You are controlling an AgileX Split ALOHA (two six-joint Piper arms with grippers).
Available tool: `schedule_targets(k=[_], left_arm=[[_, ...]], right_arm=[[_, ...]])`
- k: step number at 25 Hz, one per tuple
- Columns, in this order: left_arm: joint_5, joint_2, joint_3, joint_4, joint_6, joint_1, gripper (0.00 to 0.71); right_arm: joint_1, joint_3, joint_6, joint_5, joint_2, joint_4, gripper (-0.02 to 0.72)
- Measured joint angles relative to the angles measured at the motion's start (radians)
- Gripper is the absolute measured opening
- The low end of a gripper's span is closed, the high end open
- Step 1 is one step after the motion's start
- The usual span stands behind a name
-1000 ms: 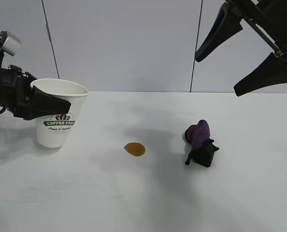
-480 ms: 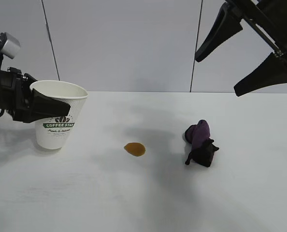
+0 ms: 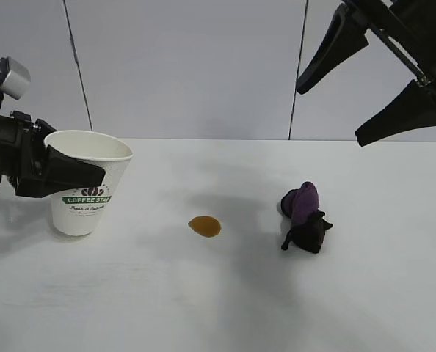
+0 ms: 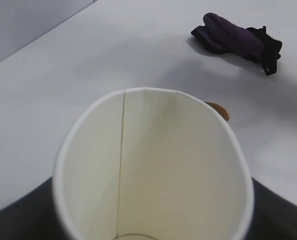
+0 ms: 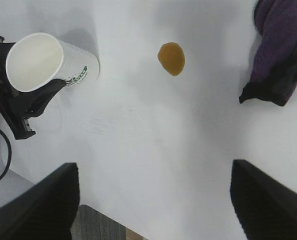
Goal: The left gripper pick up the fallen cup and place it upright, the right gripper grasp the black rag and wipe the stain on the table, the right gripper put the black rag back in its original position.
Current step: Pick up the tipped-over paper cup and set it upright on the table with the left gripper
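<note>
On the white table stands a green-banded white cup.

So the cup sits upright on the table way over on the left, with the left gripper clamped around its rim. The stain is roughly mid-table, the purple and black rag lies to its right, and the right gripper hangs high above the rag.
</note>
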State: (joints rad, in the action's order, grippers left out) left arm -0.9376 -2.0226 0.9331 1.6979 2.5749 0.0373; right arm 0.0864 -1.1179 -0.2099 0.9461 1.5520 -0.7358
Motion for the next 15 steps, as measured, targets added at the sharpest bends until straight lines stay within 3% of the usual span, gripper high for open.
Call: schedule_targets(k=[9,15], left_arm=[[0.0,0.0,0.0,0.0,-0.004,0.0,0.486],[0.001,0.0,0.0,0.0,-0.016,0.0,0.535]], right_arm=[[0.0,0.0,0.0,0.0,0.0,0.0,0.568],[0.0,0.0,0.0,0.0,0.0,0.0,0.568]])
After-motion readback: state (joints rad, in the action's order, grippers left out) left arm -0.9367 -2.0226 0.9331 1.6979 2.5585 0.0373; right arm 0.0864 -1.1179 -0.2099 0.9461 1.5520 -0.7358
